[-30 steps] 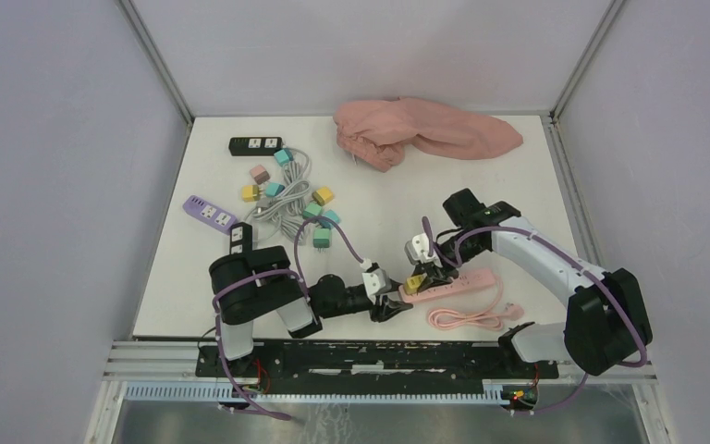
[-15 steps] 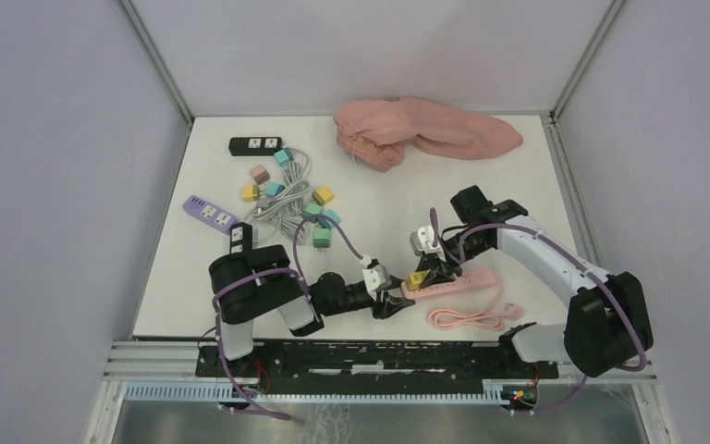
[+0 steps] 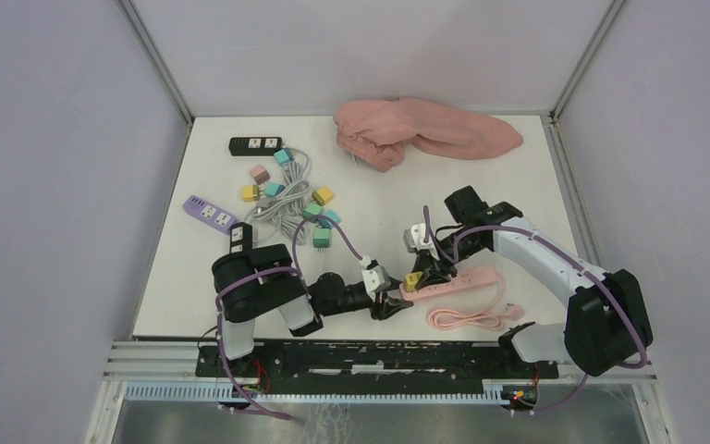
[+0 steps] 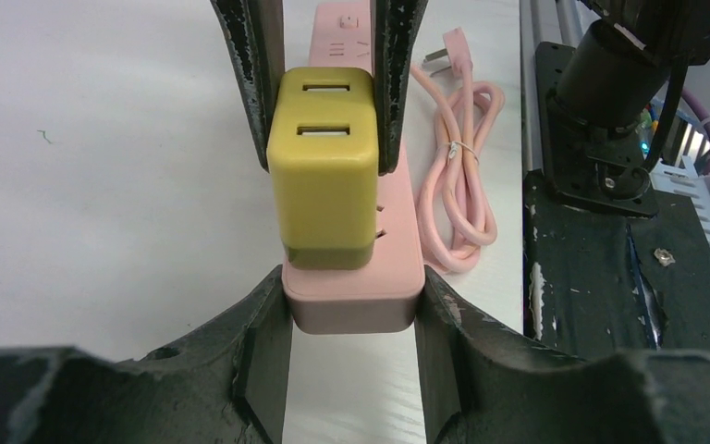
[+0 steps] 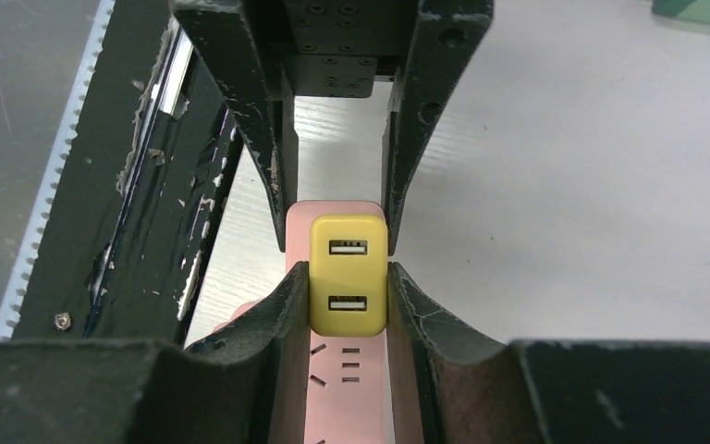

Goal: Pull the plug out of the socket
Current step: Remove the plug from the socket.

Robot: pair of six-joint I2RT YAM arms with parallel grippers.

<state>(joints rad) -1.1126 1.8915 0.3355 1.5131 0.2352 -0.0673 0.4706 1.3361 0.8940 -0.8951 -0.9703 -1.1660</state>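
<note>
Only in wrist views, left fingers (image 4: 261, 356) clamp pink strip (image 4: 352, 298), right fingers (image 5: 273, 328) clamp yellow plug (image 5: 348, 276)

Yellow plug (image 3: 412, 280) on pink socket strip (image 3: 462, 281), pink cord (image 3: 467, 320) alongside

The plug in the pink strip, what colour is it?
The plug is mustard yellow; left wrist view shows it best.

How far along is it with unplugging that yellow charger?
Done: both grips are set. The left gripper, jaws shut, pins the end of the pink plastic power strip; the right gripper, jaws shut, clamps the square yellow two-port plug. In hand: the pull itself. Left: the plug sits on the strip, so it must be lifted free.
</note>
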